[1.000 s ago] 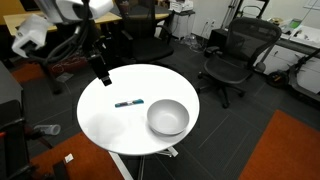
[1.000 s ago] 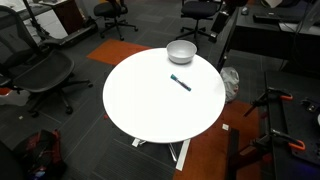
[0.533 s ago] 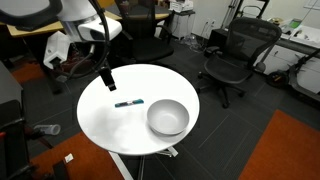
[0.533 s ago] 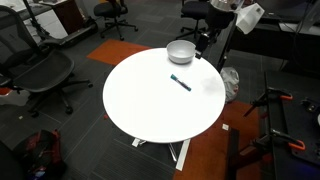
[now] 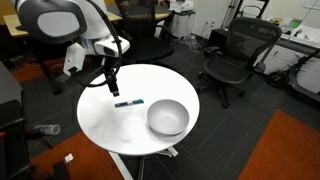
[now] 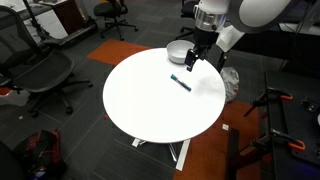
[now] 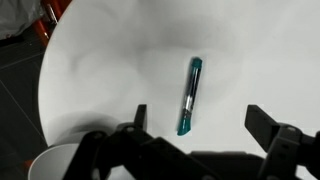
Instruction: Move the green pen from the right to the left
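The green pen (image 5: 128,103) is a slim dark pen with a teal section. It lies flat on the round white table (image 5: 100,125), beside the grey bowl (image 5: 167,118). It also shows in an exterior view (image 6: 180,83) and in the wrist view (image 7: 190,94). My gripper (image 5: 110,83) hangs above the table just beside the pen, and it shows in an exterior view (image 6: 190,60) too. In the wrist view the gripper (image 7: 200,124) is open and empty, with the pen's teal end between the two fingers and below them.
The grey bowl (image 6: 181,51) stands near the table's edge, and its rim shows at the wrist view's corner (image 7: 50,160). Office chairs (image 5: 236,55) and desks surround the table. An orange carpet patch (image 5: 285,145) lies on the floor.
The arm has swung in over the table and lowered. The gripper now hangs close above the pen. The pen and bowl have not moved.
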Motion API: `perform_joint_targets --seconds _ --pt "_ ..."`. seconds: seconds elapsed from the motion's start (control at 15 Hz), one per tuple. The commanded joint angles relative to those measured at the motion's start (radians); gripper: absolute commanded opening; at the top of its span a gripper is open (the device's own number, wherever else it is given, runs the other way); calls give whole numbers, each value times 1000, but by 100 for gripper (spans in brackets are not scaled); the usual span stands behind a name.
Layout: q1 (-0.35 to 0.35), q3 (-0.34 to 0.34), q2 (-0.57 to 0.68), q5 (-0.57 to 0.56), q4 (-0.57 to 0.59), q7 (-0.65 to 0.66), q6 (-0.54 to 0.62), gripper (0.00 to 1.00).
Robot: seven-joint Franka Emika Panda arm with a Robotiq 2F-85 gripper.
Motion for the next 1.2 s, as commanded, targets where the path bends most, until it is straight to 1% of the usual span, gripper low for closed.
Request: perform_joint_targets --seconds 0.0,0.33,0.53,1.13 --pt "21 -7 89 28 67 45 13 100" --pt "37 -22 196 33 145 86 34 100" --pt "38 -26 252 50 192 85 44 100" --pt "34 -39 379 90 313 76 23 100"
